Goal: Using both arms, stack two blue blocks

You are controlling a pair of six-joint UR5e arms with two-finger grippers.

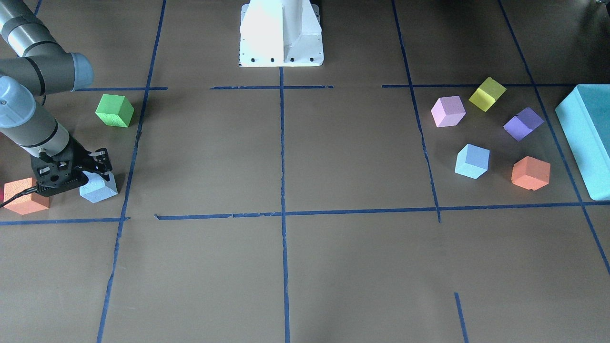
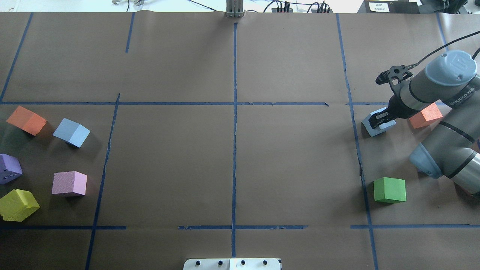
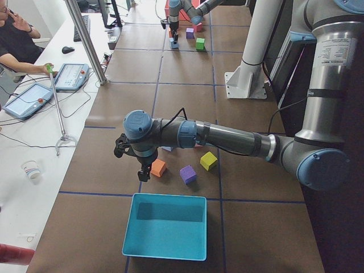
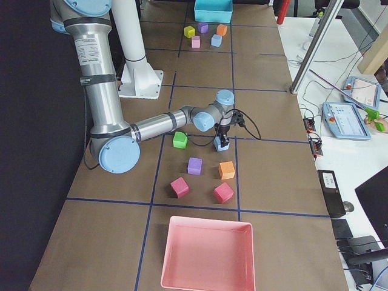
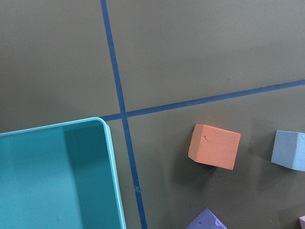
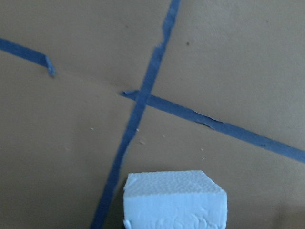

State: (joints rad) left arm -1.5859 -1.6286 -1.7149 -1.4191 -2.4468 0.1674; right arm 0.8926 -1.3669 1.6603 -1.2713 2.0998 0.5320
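Note:
One blue block (image 2: 378, 123) sits on the brown paper at the right of the overhead view. My right gripper (image 2: 382, 119) is down on it with a finger on either side, and looks shut on it. The block also shows in the front-facing view (image 1: 98, 188) and low in the right wrist view (image 6: 174, 200). The second blue block (image 2: 71, 132) lies free at the far left, also seen in the front-facing view (image 1: 472, 161) and the left wrist view (image 5: 289, 150). My left gripper (image 3: 142, 170) shows only in the exterior left view, hovering by an orange cube (image 3: 158, 168). It is open.
A green cube (image 2: 390, 190) and an orange cube (image 2: 425, 115) lie close to the right arm. Orange (image 2: 26, 120), purple (image 2: 9, 168), pink (image 2: 69, 183) and yellow (image 2: 18, 204) cubes surround the second blue block. A teal box (image 1: 588, 138) and a pink tray (image 4: 206, 254) stand at the table's ends.

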